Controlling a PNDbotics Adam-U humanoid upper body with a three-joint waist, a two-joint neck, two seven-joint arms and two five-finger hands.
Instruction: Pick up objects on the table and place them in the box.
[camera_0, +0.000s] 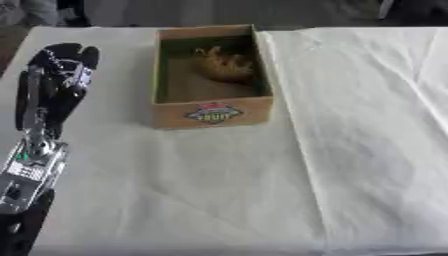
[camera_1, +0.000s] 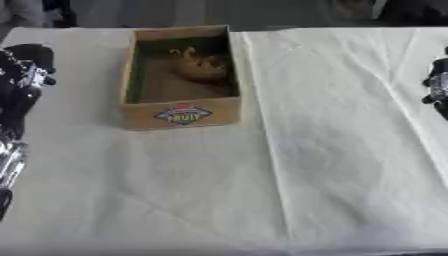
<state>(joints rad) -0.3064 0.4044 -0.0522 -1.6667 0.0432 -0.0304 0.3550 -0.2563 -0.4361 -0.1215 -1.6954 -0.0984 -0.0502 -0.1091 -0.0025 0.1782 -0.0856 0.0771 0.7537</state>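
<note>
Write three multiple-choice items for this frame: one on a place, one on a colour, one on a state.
1. Where is the yellowish-brown object?
A. On the cloth
B. Inside the cardboard box
C. In the left hand

2. What colour is the tablecloth?
A. White
B. Red
C. Green

3. How is the left hand?
A. Curled round the object
B. Pressing on the box
C. Holding nothing, beside the box

Answers: 1 B, it lies on the box floor near the far end; 2 A, pale creased fabric; 3 C, it stands left of the box, apart from it.
</note>
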